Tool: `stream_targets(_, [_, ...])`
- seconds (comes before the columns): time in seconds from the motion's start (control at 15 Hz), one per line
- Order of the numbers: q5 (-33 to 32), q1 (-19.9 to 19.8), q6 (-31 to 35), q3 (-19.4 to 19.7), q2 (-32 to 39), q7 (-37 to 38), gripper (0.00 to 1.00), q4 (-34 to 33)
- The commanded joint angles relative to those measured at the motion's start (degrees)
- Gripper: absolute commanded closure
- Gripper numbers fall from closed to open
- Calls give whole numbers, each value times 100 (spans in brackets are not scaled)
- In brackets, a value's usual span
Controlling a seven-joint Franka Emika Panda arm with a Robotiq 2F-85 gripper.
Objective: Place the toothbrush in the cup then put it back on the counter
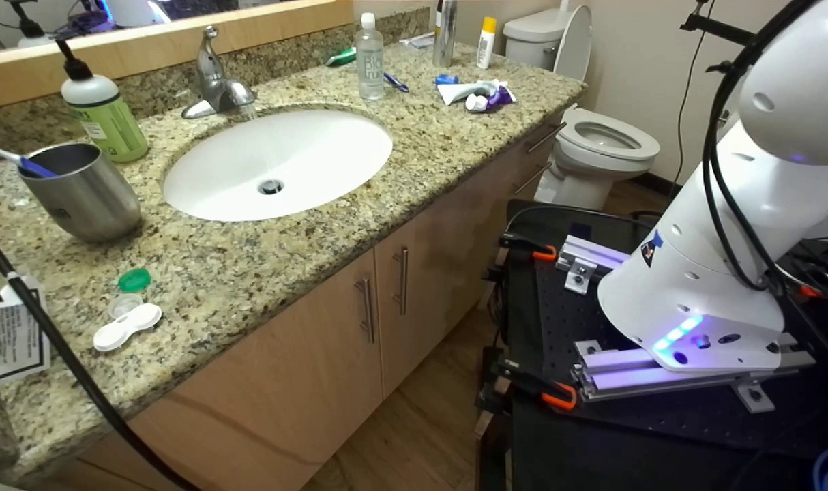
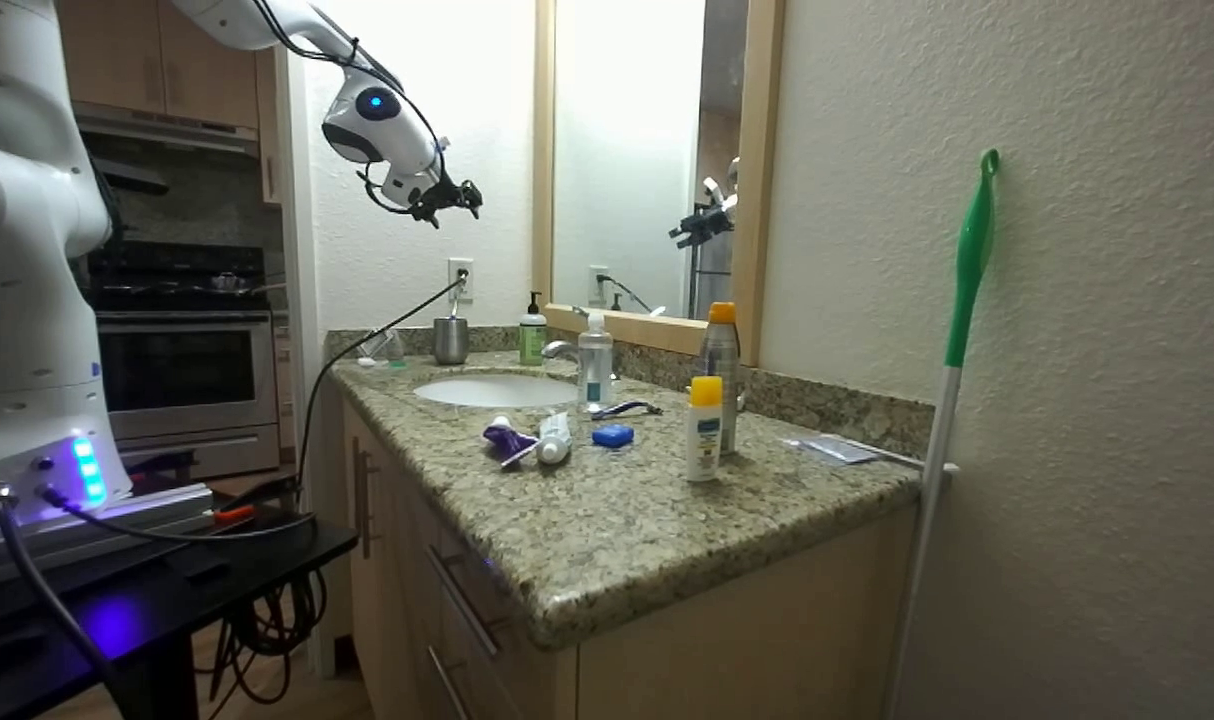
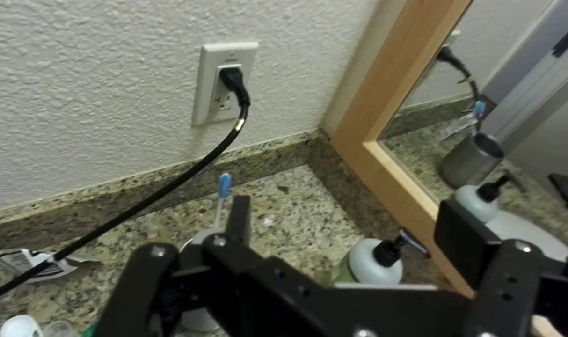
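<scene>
Gripper [image 3: 348,223] is spread wide, nothing held, well above the cup [image 1: 90,198], and with toothbrush [image 1: 35,166] leaned inside it, head out past the rim, cup could be tipped if that head is clipped on a misaligned descent.

Wrist view: my jaws stand wide apart across the lower half. Toothbrush [image 3: 224,185], blue head up, rises slightly tilted from the cup [image 3: 203,235], much of which the jaws hide from me. Between them I see a pump bottle [image 3: 375,263], partly covered, on the speckled table [image 3: 302,215]. Black cord [image 3: 153,197] runs from the outlet [image 3: 218,95] down past a printed tag [image 3: 17,257]. Mirror [image 3: 499,79] reflects cup, toothbrush and pump bottle.
</scene>
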State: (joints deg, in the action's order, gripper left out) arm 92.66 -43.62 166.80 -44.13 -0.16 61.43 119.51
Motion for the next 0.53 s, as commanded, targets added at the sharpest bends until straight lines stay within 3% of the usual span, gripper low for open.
stream_targets(0.0, [-1053, 90, -219, -44, 1185, 866, 0, -344])
stream_targets(0.2, [-2407, 536, -133, 168, 2285, 2162, 0, -740])
stream_targets(0.27, [-1848, 228, -170, 15, 1513, 1615, 0, -269])
stream_targets(0.47, [-2359, 455, -150, 100, 2274, 2031, 0, -604])
